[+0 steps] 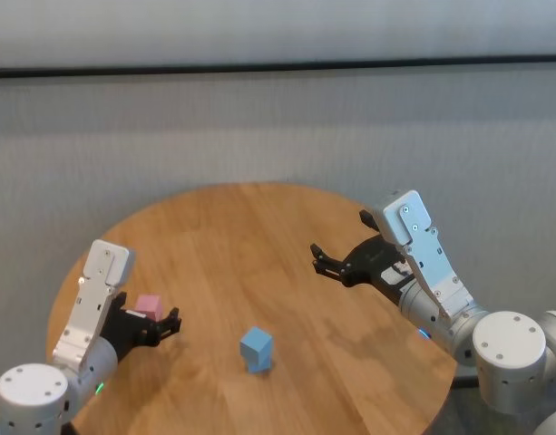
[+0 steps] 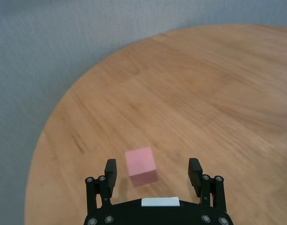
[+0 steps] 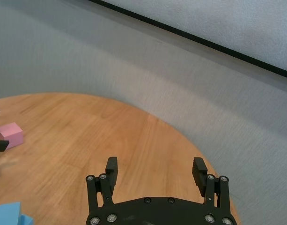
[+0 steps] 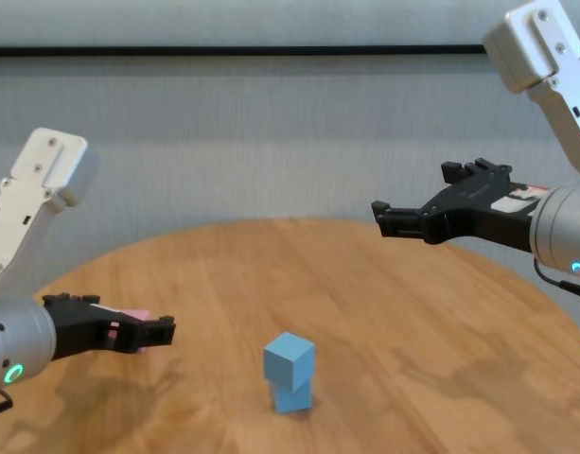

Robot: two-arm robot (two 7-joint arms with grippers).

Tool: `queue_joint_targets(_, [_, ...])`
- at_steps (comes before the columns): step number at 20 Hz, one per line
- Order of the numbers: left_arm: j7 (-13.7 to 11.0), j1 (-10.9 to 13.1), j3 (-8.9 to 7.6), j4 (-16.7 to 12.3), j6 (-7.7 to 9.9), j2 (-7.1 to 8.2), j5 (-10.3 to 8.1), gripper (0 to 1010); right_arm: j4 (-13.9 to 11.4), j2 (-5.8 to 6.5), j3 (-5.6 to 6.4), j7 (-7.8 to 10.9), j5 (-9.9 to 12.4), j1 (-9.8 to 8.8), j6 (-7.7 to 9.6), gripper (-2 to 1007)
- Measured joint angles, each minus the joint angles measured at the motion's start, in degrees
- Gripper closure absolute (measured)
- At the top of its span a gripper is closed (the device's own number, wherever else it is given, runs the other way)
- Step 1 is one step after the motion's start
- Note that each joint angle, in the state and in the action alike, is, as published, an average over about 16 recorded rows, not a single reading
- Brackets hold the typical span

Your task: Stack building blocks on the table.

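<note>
Two light blue blocks stand stacked, one on the other (image 1: 256, 349), near the front middle of the round wood table (image 1: 259, 227); the stack also shows in the chest view (image 4: 290, 372). The pink block (image 1: 148, 305) sits on the table at the left. My left gripper (image 1: 158, 319) is open and low, with its fingers short of the pink block (image 2: 141, 166) without touching it. My right gripper (image 1: 336, 258) is open and empty, held above the table's right half, apart from all blocks.
The table's round edge (image 2: 49, 136) runs close to the left of the pink block. A grey wall (image 1: 278, 127) stands behind the table. Bare tabletop (image 4: 413, 322) lies between the blue stack and the right arm.
</note>
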Motion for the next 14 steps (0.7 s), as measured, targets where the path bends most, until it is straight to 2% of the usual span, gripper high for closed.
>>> queue_joint_targets(14, [-0.3,-2.8,-0.35,5.8,-0.92,-1.81,3.17,7,0.0,0.0,0.0,0.0,0.0,0.0,0.0,1])
